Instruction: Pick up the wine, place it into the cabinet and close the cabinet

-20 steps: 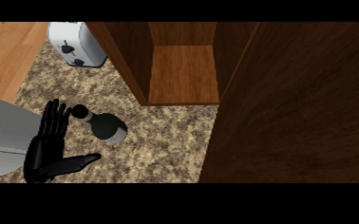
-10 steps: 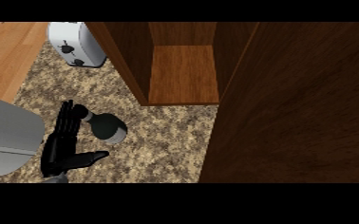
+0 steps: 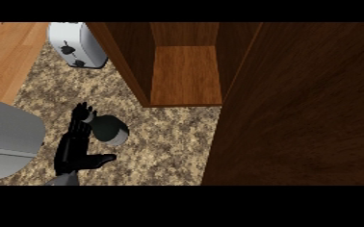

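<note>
Far left, upper corner: light wooden surface next to the speckled granite counter. Below it, at the left edge, a grey rounded shape; cannot tell what part it is.

Lower left: left hand, black, coming up from the bottom edge. The fingers are straight and point toward the top of the frame, and the thumb sticks out to the right. The hand is wide open, not wrapped round anything. It sits right along the left side of the wine, fingertips level with the bottle's neck. Touching or just beside: cannot tell. The thumb is below the bottle, apart from it.

The wine stands upright on the counter, seen from above, lower left of the frame, well apart from the cabinet opening.

Upper left: white toaster on the counter, close to the cabinet's left wall.

Centre, upper half: brown wooden cabinet, open, its inner shelf bare.

Right half: the cabinet door, dark wood, swung open and filling the frame from top to bottom.
</note>
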Robot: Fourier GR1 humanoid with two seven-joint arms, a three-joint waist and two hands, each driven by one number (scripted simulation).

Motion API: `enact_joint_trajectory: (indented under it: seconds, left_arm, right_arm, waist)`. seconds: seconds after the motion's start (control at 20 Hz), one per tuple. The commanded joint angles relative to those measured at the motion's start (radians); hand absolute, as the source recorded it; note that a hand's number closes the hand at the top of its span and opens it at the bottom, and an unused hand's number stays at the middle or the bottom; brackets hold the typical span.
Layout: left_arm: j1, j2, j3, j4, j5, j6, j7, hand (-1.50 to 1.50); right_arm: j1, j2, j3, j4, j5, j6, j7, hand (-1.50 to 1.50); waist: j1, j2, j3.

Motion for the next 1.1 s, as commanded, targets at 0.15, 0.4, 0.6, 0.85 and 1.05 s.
enact_joint_trajectory:
  seconds: [0.15, 0.4, 0.6, 0.85, 1.05]
  left_arm:
    - [-0.092, -0.005, -0.004, 0.146, -0.028, 0.005, -0.094, -1.5]
    - [-0.098, -0.03, 0.02, 0.177, 0.009, -0.006, -0.142, 1.5]
    - [-0.102, -0.025, 0.023, 0.21, 0.015, -0.028, -0.177, 1.5]
    - [-0.084, -0.032, -0.006, 0.212, -0.045, 0.033, -0.273, 1.5]
    - [-0.067, -0.009, -0.059, 0.182, -0.092, 0.024, -0.24, 1.5]
  right_arm:
    - [0.044, -0.008, 0.08, -0.13, 0.164, -0.004, 0.033, -1.5]
    - [0.05, -0.083, -0.004, -0.208, 0.083, 0.02, 0.061, -1.5]
    - [0.101, -0.063, 0.051, -0.172, 0.117, -0.007, -0.02, -1.5]
    - [0.137, -0.066, 0.108, -0.172, 0.136, -0.034, -0.045, -1.5]
    - [0.045, -0.043, 0.039, -0.111, 0.098, -0.034, -0.013, -1.5]
  waist:
    - [0.004, 0.001, 0.0]
    - [0.002, 0.001, 0.0]
    - [0.003, 0.0, 0.001]
    - [0.002, -0.001, 0.001]
    - [0.011, 0.0, 0.001]
